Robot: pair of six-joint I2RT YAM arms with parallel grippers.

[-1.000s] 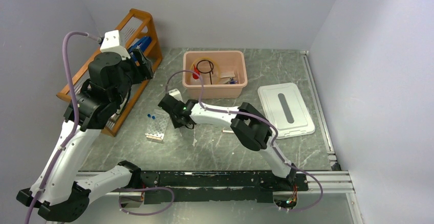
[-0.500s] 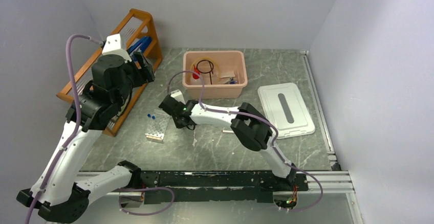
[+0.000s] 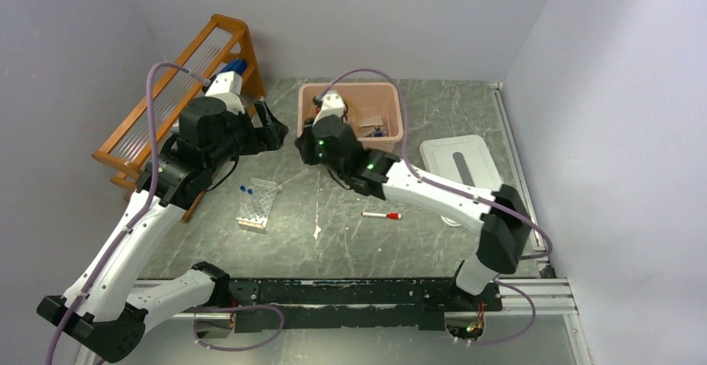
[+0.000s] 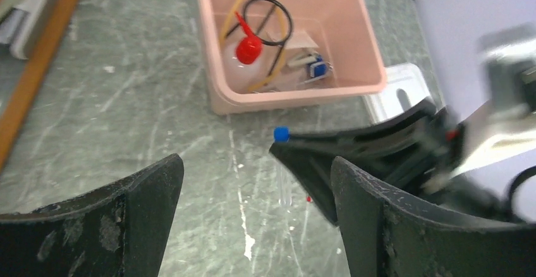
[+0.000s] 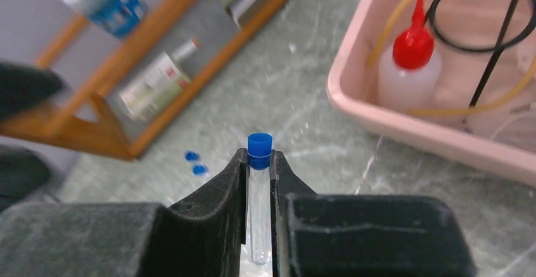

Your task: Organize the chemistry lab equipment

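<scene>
My right gripper [image 5: 259,163] is shut on a clear blue-capped tube [image 5: 260,145], which stands upright between the jaws above the table. In the top view this gripper [image 3: 312,145] hangs just in front of the pink bin [image 3: 393,125]. The bin holds a red-capped squeeze bottle [image 5: 411,68], a black wire ring [image 5: 487,11] and amber tubing [image 5: 395,27]. My left gripper [image 3: 275,129] is open and empty, close to the left of the held tube [image 4: 281,135]. The clear tube rack [image 3: 257,205] stands on the table with two blue caps [image 5: 196,163] showing.
A wooden slatted rack [image 3: 179,69] with bottles stands along the left wall. A white lid [image 3: 467,177] lies at the right. A red-capped marker [image 3: 381,215] lies on the table in front of the bin.
My right gripper closed on the tube at the rack, then rose and swung back toward the bin with it. My left gripper came away from the wooden rack to the right and opened wider.
</scene>
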